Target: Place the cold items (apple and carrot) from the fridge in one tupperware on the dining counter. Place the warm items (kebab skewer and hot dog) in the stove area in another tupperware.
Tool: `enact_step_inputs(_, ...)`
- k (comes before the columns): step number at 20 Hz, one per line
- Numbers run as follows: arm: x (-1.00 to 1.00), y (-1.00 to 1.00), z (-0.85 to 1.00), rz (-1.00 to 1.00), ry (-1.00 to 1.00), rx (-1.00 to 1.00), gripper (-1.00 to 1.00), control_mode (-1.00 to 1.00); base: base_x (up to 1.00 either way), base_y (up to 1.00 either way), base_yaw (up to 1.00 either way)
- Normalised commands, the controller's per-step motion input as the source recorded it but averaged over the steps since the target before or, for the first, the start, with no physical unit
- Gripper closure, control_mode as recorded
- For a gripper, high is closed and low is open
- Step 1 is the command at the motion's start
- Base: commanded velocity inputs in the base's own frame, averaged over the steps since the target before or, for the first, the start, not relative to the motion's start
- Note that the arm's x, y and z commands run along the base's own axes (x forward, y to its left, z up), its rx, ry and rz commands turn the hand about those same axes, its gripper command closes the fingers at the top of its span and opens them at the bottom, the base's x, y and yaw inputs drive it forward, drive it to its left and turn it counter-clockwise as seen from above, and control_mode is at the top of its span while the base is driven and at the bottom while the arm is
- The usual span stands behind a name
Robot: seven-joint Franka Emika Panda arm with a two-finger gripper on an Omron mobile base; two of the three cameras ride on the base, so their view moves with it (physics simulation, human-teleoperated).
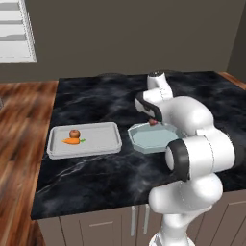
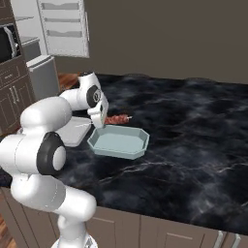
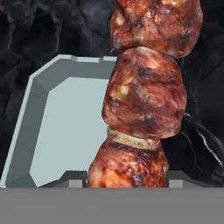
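Kebab skewer (image 2: 117,119) sits clamped in the gripper (image 2: 98,124), above the octagonal tupperware's (image 2: 140,145) rim.

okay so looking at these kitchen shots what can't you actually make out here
- Gripper fingertips: only partly in view in the hand view, at the bottom edge on either side of the kebab skewer.
- Kebab skewer: top cut off by the hand view's upper edge.
- Octagonal tupperware: right side hidden by the arm in the left base view.
- Apple and carrot: too small for detail.
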Motion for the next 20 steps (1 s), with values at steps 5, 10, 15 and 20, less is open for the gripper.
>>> enact_step_inputs(5, 0.06, -0.12, -0.36, -0.01, 0.12, 0.13, 1.00, -1.00, 0.00, 0.00, 0.00)
enact_step_inputs(10, 0.19, -0.08, -0.54, -0.03, 0.00, 0.11, 1.00, -1.00, 0.00, 0.00, 0.00)
enact_step_inputs(15, 0.17, -0.04, -0.59, -0.02, -0.01, 0.06, 1.00, -1.00, 0.00, 0.00, 0.00)
enact_step_inputs(20, 0.25, -0.01, -0.38, -0.08, 0.00, 0.00, 1.00, -1.00, 0.00, 0.00, 0.00)
